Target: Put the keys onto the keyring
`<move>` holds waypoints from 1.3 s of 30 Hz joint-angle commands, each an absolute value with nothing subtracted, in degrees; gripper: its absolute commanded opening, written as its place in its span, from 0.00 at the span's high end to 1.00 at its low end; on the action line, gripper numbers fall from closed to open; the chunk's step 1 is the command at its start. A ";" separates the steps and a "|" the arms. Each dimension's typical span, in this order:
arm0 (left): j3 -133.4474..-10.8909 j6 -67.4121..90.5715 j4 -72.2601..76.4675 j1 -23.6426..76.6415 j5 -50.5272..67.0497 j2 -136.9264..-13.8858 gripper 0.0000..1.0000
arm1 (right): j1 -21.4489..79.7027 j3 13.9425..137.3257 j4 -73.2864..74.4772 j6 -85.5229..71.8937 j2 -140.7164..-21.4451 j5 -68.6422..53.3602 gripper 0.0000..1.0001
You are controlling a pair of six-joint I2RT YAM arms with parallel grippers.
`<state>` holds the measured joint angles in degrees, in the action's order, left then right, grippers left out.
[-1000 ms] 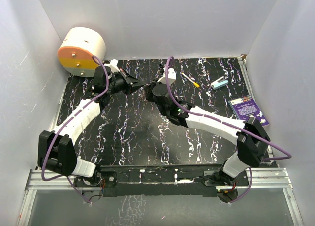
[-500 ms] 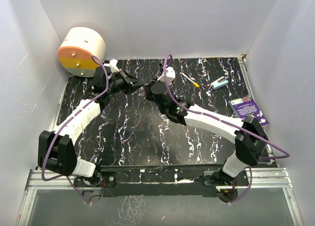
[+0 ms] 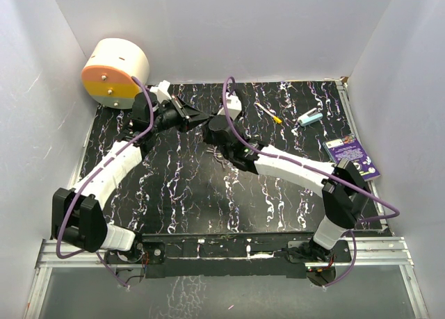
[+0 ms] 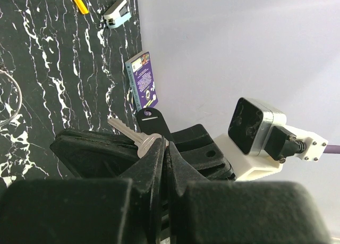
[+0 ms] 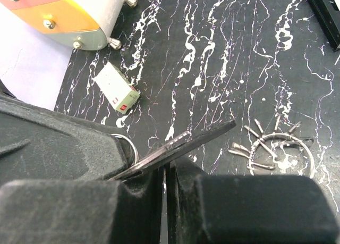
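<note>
I see my white-and-black left arm (image 3: 111, 162) bent and reaching far, its black left gripper (image 4: 163, 144) pinched tight. My right arm (image 3: 292, 167) stretches left across the middle, its black right gripper (image 5: 164, 168) clamped too, tips near the left's.

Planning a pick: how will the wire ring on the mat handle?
The keyring is thin wire lying flat on the mat: probably light, hard to get fingers under, likely to slide if pushed. The small keys fanned around it would probably flop once lifted.

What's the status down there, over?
Left end effector shut on a silver key. Right end effector shut on a flat key-like strip, wire ring beside it. No obstruction visible.
</note>
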<state>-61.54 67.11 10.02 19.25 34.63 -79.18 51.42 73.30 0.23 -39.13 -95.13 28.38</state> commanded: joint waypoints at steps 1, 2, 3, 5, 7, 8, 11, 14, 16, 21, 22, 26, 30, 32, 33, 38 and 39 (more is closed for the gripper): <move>-63.23 64.95 8.40 19.59 37.69 -76.38 1.00 | 51.06 75.83 -3.77 -39.49 -92.34 28.74 0.92; -63.28 63.93 7.89 19.12 36.97 -76.39 1.00 | 51.05 74.94 -3.21 -39.28 -91.16 29.26 0.92; -63.16 62.57 7.27 18.67 36.25 -76.42 1.00 | 51.06 73.39 -2.46 -39.06 -89.82 30.07 0.92; -62.58 60.28 6.16 17.53 34.42 -76.69 1.00 | 50.75 70.49 -0.63 -38.69 -86.56 31.14 0.92; -60.88 59.64 6.90 16.78 33.86 -77.09 1.00 | 49.92 67.31 1.18 -38.82 -82.98 31.34 0.92; -60.19 58.95 6.83 16.64 33.20 -77.30 1.00 | 49.08 65.73 1.94 -38.99 -81.41 30.50 0.92; -58.59 56.36 7.13 16.02 31.64 -78.09 1.00 | 45.65 61.88 3.88 -38.95 -77.92 25.52 0.92; -59.11 52.16 5.04 15.08 29.74 -79.53 1.00 | 40.78 59.26 6.70 -38.95 -77.17 17.89 0.92; -59.32 50.42 4.52 14.47 29.36 -80.39 1.00 | 37.90 59.00 9.00 -38.49 -78.68 13.17 0.76; -57.56 49.13 4.96 14.18 28.85 -81.17 1.00 | 35.78 64.21 13.15 -35.44 -86.74 10.59 0.57; -56.96 49.13 5.15 13.93 28.90 -81.21 1.00 | 35.73 65.56 13.64 -35.10 -88.64 10.06 0.59; -56.06 48.34 5.43 12.93 29.06 -80.99 1.00 | 35.80 71.46 17.19 -33.14 -95.61 7.59 0.63; -56.47 47.64 5.16 11.78 29.28 -81.40 1.00 | 35.82 78.51 25.25 -31.67 -103.37 6.33 0.64; -56.72 47.64 5.47 11.61 29.75 -81.77 1.00 | 35.97 81.58 28.26 -31.60 -105.56 6.26 0.67; -56.77 47.59 5.60 11.61 29.87 -81.86 1.00 | 36.11 82.29 28.53 -31.31 -105.98 6.63 0.67; -56.83 47.27 5.36 11.19 30.77 -82.29 1.00 | 35.75 83.99 29.54 -30.19 -105.57 9.22 0.71; -56.60 47.39 5.64 11.10 30.96 -82.27 1.00 | 35.36 84.92 30.65 -30.29 -106.02 8.48 0.74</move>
